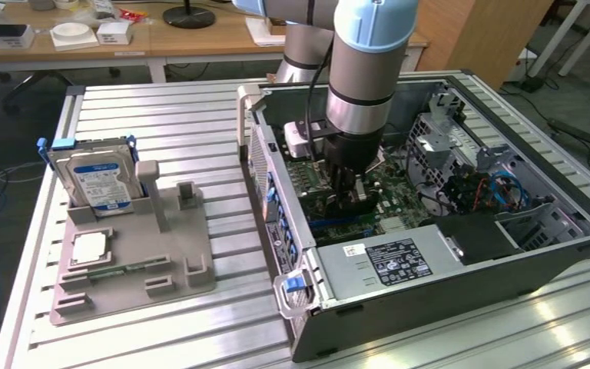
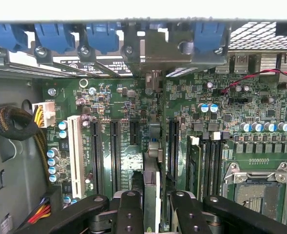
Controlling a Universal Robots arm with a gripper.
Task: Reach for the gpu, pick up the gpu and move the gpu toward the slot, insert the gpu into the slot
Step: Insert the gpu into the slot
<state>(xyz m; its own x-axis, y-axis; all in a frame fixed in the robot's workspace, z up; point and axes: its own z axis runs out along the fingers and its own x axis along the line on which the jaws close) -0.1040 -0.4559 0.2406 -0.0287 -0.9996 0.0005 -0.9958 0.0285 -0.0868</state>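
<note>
Jaws part-closed, clamped on gpu (image 2: 152, 195); card held upright, edge-on between fingers (image 2: 128, 212). Gripper (image 1: 350, 201) positioned deep inside case (image 1: 429, 300), just above motherboard (image 2: 119, 105). Reach, pickup and transfer judged done. Card lined up among expansion connectors, slot hidden beneath it. Full seating not confirmed.
</note>
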